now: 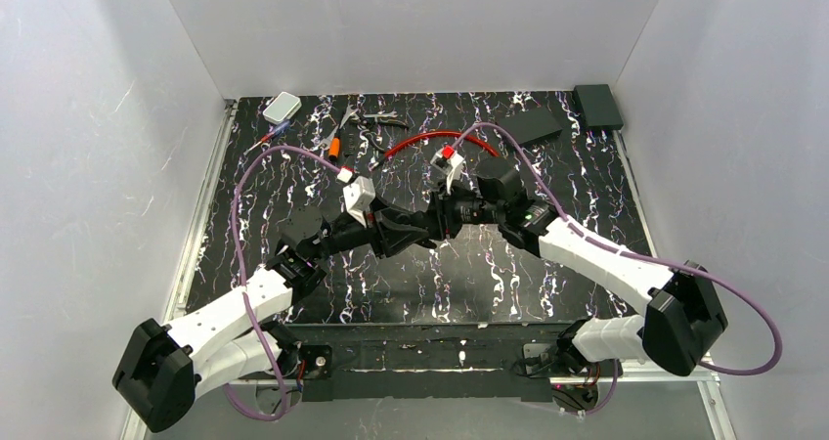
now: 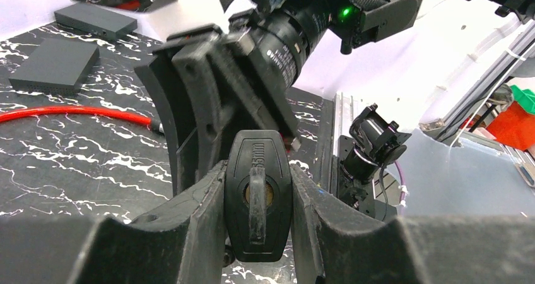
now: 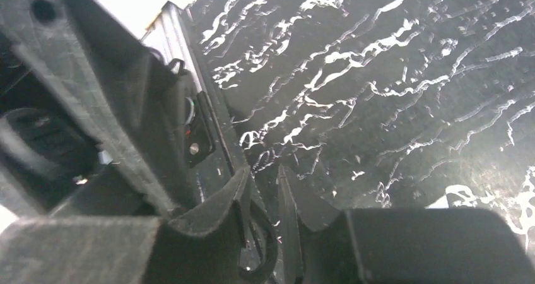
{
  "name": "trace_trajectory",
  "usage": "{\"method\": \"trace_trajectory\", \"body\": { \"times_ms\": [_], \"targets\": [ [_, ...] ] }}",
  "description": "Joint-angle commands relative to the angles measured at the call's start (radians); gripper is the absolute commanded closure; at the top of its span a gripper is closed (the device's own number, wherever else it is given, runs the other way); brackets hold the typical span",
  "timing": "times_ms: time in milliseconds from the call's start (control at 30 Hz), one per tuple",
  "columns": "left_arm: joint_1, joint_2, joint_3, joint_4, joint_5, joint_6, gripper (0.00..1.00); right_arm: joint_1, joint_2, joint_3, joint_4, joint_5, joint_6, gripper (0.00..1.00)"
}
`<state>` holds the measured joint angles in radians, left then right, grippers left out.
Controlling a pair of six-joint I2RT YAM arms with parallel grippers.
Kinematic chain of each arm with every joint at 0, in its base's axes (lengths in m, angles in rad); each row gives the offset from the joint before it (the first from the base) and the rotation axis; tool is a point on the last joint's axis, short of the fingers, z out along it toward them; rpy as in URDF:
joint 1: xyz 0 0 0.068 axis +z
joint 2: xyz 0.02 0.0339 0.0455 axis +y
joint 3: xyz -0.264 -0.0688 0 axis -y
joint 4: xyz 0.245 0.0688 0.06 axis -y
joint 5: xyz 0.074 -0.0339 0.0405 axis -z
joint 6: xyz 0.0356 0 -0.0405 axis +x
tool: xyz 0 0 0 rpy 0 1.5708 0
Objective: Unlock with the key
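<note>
My left gripper (image 2: pixel 257 170) is shut on a black padlock (image 2: pixel 276 230), marked 55mm, pinching its body between both fingers. The lock's brass keyhole faces the left wrist camera, and a dark key (image 2: pixel 255 199) stands in it edge-on. My right gripper (image 2: pixel 214 88) meets the lock from the far side. In the right wrist view its fingers (image 3: pixel 240 202) are nearly together, with a black curved loop (image 3: pixel 270 240) between them that looks like the shackle. In the top view both grippers (image 1: pixel 430 227) (image 1: pixel 458 213) meet above the table's middle, hiding the lock.
A red cable (image 1: pixel 440 137) curves across the back of the black marbled table (image 1: pixel 547 264). Two dark flat boxes (image 1: pixel 536 124) (image 1: pixel 598 106) lie at the back right. A white box (image 1: pixel 282 107) and small metal tools (image 1: pixel 367 119) lie at the back left.
</note>
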<state>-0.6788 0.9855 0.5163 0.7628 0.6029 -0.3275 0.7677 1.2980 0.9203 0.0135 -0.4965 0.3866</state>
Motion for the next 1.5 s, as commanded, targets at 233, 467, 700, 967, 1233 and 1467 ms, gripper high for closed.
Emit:
{"method": "trace_trajectory", "body": {
  "times_ms": [233,467,700,967,1233,1467],
  "targets": [
    [0.003,-0.037,0.024,0.096,-0.025,0.011,1.00,-0.100,-0.102,0.037,-0.092,-0.025,-0.081,0.51],
    [0.004,-0.038,0.024,0.096,-0.031,0.008,1.00,-0.260,-0.174,-0.023,-0.088,-0.082,-0.093,0.18],
    [0.006,-0.043,0.024,0.092,-0.048,0.007,1.00,-0.260,-0.263,-0.122,0.102,-0.301,-0.031,0.13],
    [0.006,-0.035,0.034,0.092,-0.020,-0.017,1.00,-0.260,-0.319,-0.161,0.300,-0.397,0.086,0.12],
    [0.006,-0.026,0.040,0.114,0.034,-0.048,1.00,-0.257,-0.259,-0.093,0.273,-0.456,0.046,0.12],
    [0.006,0.010,0.052,0.158,0.121,-0.096,1.00,-0.246,-0.194,-0.023,0.158,-0.494,-0.060,0.21]
  ]
}}
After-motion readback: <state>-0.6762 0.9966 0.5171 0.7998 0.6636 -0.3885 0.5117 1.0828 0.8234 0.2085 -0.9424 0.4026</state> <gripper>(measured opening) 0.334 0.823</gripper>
